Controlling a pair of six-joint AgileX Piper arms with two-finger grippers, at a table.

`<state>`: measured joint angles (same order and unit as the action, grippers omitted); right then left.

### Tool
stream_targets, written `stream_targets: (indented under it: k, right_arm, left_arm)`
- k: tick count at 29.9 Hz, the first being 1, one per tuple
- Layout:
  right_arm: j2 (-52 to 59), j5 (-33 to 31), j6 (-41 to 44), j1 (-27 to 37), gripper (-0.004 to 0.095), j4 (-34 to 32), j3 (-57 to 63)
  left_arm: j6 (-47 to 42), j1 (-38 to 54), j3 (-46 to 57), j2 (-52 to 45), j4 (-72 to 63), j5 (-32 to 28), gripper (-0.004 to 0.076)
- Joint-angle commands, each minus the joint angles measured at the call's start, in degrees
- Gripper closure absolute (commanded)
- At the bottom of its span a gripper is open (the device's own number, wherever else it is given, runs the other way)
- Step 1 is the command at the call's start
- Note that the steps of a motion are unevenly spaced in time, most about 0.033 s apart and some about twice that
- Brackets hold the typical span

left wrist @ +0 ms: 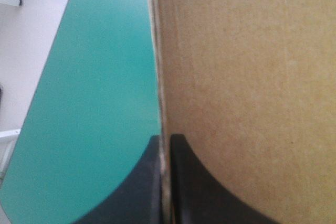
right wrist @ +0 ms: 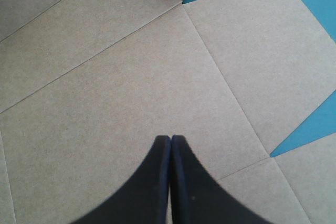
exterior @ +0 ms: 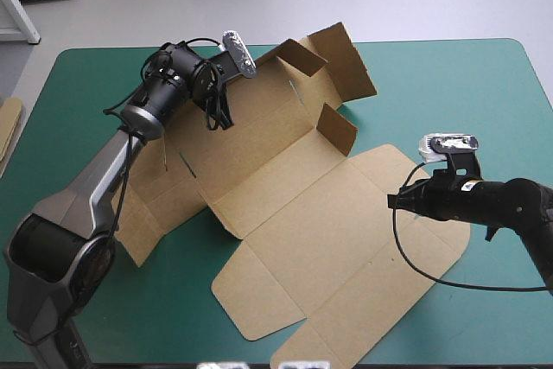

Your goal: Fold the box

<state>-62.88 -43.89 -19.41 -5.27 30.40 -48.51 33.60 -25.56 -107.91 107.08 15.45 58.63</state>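
Where the left gripper (left wrist: 166, 139) pinches the box (left wrist: 247, 77), board hides half its view; the right gripper (right wrist: 170, 139) is closed.

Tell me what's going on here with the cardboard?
Two robot arms are working on a brown box, still mostly an unfolded sheet on the teal-green table. The left tool is shut on the sheet's edge at the far left, holding that part raised. The right tool is shut on nothing, over the flat right-hand panel. Far flaps stand up; near panels lie flat.
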Motion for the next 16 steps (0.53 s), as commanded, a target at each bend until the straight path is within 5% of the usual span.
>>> stream_targets:
  k: [1, 10, 16]
  right_arm:
    - [0.9, 1.25, -0.41, 0.0, 0.0925, 1.79, -1.85]
    - [1.01, -0.22, -0.41, 0.0, 0.0925, 1.79, -1.85]
    - [1.01, 0.28, -0.41, 0.0, 0.0925, 1.79, -1.85]
  left_arm:
    - [1.39, -1.37, 0.74, -6.04, 1.55, -4.62, 0.0733]
    - [3.11, -1.37, 19.61, -15.17, 5.59, -18.0, 0.0733]
    - [-1.43, -1.37, 23.14, -16.76, 14.28, -28.57, 0.0733]
